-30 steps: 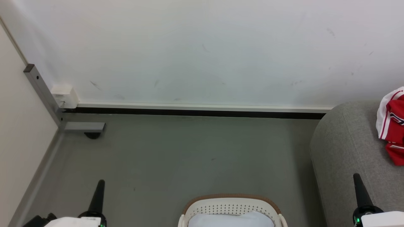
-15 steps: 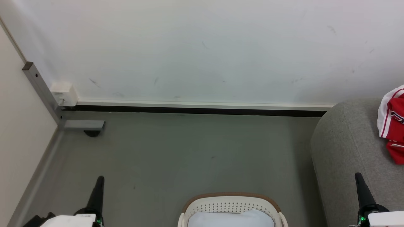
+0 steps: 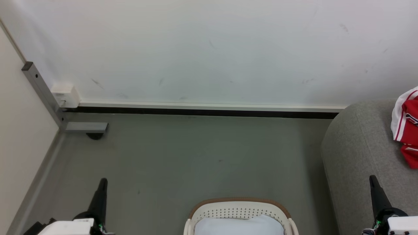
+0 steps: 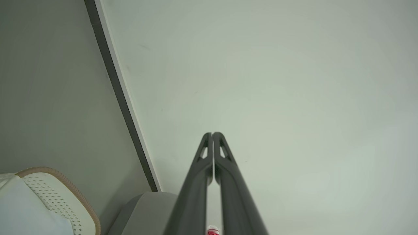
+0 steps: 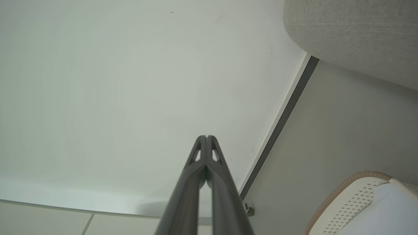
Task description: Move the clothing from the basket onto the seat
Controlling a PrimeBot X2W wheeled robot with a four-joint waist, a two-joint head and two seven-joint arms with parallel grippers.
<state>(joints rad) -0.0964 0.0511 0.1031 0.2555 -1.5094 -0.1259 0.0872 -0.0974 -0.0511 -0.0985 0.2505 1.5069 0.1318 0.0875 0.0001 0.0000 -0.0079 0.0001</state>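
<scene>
A cream-white basket (image 3: pixel 240 212) with a brown rim stands on the floor at the bottom centre of the head view, with white fabric (image 3: pixel 238 227) lying inside it. It also shows as the basket (image 4: pixel 62 199) at the lower left of the left wrist view and the basket (image 5: pixel 352 199) at the lower right of the right wrist view. Red and white clothing (image 3: pixel 406 125) lies on the grey seat (image 3: pixel 356 153) at the right edge. My left gripper (image 3: pixel 103 180) is shut, empty, left of the basket. My right gripper (image 3: pixel 371 178) is shut, empty, in front of the seat.
A white wall (image 3: pixel 209 49) with a dark baseboard (image 3: pixel 196 112) runs across behind the grey floor (image 3: pixel 183 156). At the left, a grey metal post (image 3: pixel 42 91) with a foot bracket stands beside a white box (image 3: pixel 65 94) in the corner.
The whole head picture has shifted slightly, so the camera has moved; wall, basket and seat sit a little higher in view. Both grippers stay shut.
</scene>
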